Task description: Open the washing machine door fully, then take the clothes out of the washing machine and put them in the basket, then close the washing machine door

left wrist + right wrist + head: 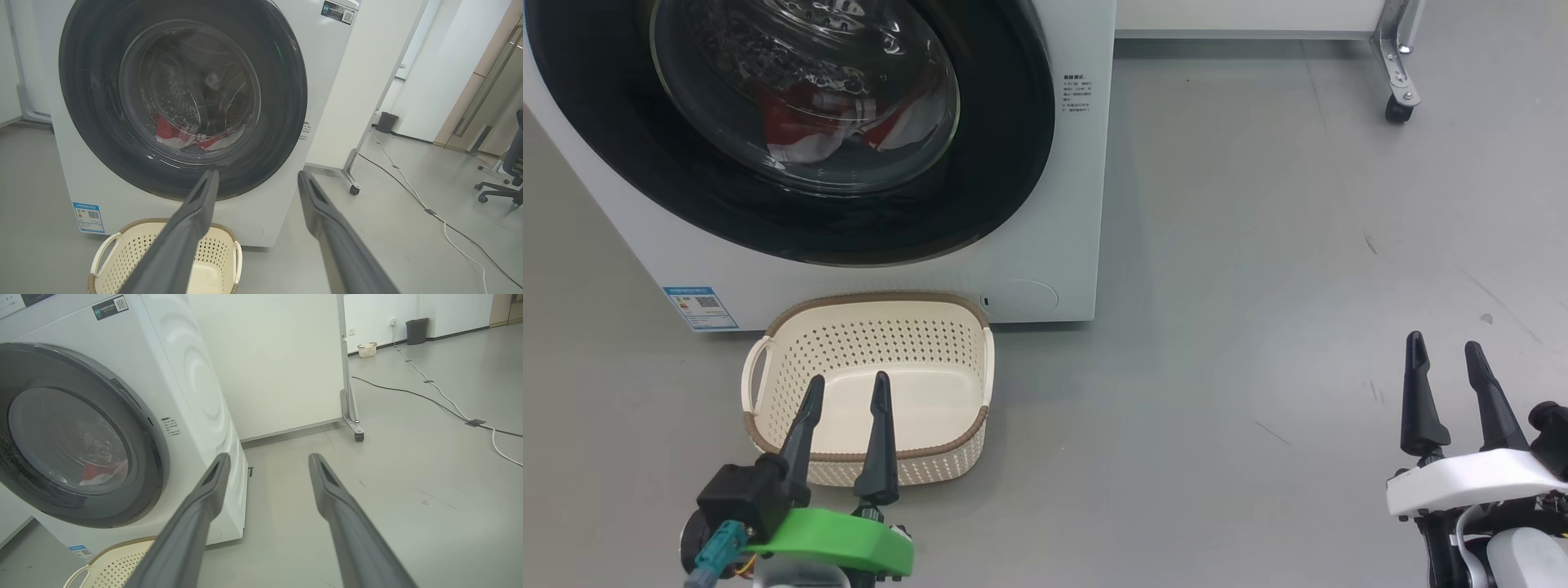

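trouble is likeliest at the washing machine door (1005,139), which is shut flat against the washing machine (1078,204), with the clothes (849,122) lying red and white behind its glass, low inside. both grippers are clear of it. the left gripper (848,380) hangs over the near rim of the basket (874,298), jaws wide and empty. the right gripper (1444,343) sits well off to the right over bare floor (1258,245), jaws wide and empty too.

the door's black rim is glossy and rounded, so a finger hooked at its edge could slip off, or drag the door only part way open (i cannot tell from here which side is hinged). the basket stands on the floor against the foot of the machine, right under the door. it looks light, and the left gripper lifting past it could nudge it aside. it is also small, so a soft garment let go from door height might drape over the brown rim or land on the floor beside it.
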Motion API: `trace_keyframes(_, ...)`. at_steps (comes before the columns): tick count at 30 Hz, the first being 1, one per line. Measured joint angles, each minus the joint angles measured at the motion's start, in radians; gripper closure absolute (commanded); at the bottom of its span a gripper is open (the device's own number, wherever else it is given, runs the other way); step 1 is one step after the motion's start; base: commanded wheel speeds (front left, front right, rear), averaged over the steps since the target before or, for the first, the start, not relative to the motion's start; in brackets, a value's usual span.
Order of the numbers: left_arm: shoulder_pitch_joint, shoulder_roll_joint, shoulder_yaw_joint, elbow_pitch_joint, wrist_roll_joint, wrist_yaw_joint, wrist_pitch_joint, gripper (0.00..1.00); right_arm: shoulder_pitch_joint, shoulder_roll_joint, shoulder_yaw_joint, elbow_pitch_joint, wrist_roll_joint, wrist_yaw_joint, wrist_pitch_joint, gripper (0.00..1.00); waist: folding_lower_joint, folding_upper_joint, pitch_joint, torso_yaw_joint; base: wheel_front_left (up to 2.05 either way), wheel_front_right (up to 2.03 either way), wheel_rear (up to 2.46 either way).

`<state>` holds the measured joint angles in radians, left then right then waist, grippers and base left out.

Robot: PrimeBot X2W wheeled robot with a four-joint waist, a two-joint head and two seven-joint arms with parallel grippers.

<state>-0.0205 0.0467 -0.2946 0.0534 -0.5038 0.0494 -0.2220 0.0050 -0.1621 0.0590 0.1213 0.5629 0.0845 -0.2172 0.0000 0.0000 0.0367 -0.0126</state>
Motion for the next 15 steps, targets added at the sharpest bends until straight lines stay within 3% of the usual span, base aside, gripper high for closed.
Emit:
trace_keyframes(9,0.000,0.000,-0.053,0.002,0.129,0.042,-0.027,0.00,0.000,-0.012,0.040,0.022,-0.133,-0.008,-0.029,0.00,0.0000,0.0000,0.003,-0.006,0.00,0.00,0.00)
trace_keyframes(15,0.000,0.000,-0.065,0.017,0.134,0.051,-0.027,0.00,0.000,-0.011,0.045,0.042,-0.144,-0.010,-0.031,0.00,0.0000,0.0000,0.003,-0.007,0.00,0.00,0.00)
